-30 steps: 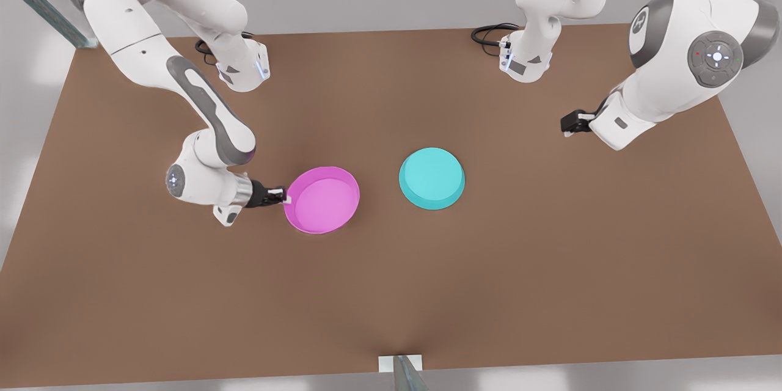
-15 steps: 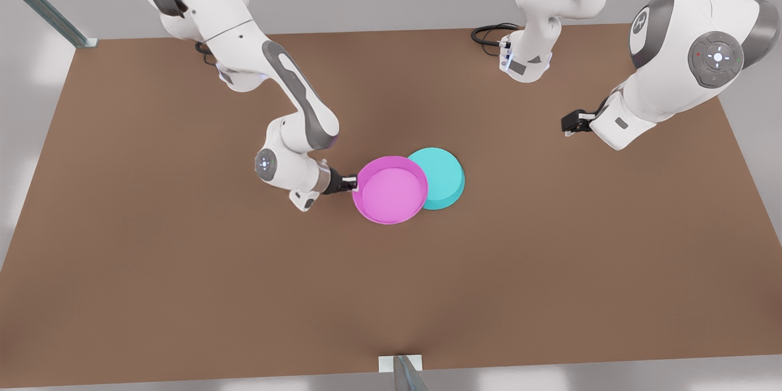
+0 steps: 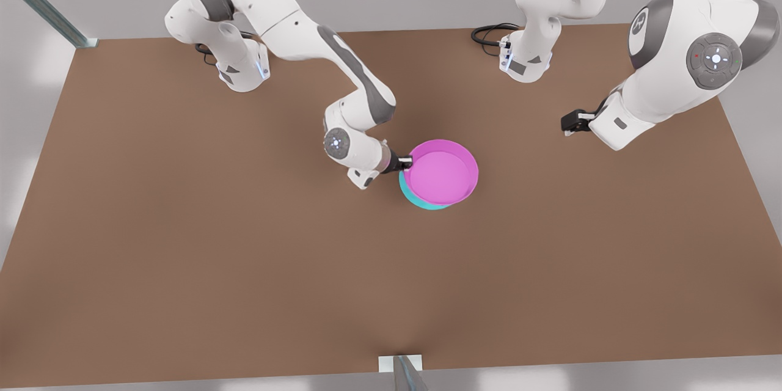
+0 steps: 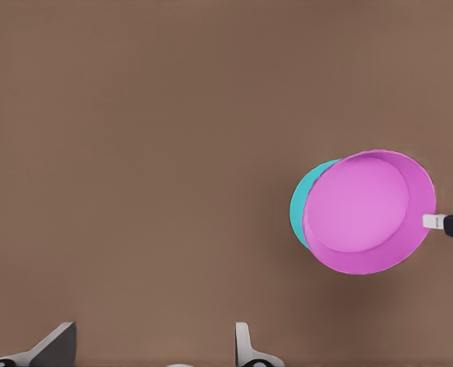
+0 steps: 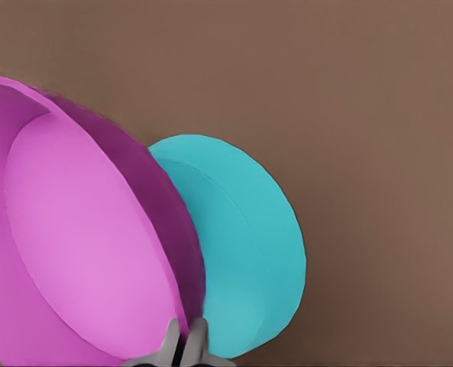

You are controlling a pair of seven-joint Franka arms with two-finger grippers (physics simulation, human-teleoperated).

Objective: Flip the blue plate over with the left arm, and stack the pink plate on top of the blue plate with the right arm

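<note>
The right gripper (image 3: 405,162) pinches the rim of the pink plate (image 3: 441,171) on the side toward the front view's left, and holds the plate open side up over the blue plate (image 3: 421,201) near the middle of the brown table (image 3: 183,244). In the front view the pink plate hides most of the blue one; only a turquoise crescent shows along its near and left edge, so whether the two touch or the pink one hangs just above cannot be told. In the right wrist view the fingers (image 5: 186,344) are pressed together on the pink plate's (image 5: 81,245) wall, cut off at the frame edge, while the blue plate (image 5: 234,252) lies base up beyond it, partly covered. The left gripper (image 3: 569,123) waits well apart over the table on the front view's right, mostly hidden behind its own wrist. In the left wrist view its fingers (image 4: 54,348) are spread, only their tips in frame, with the pink plate (image 4: 360,210) far off, covering all but a sliver of the blue plate (image 4: 301,206).
</note>
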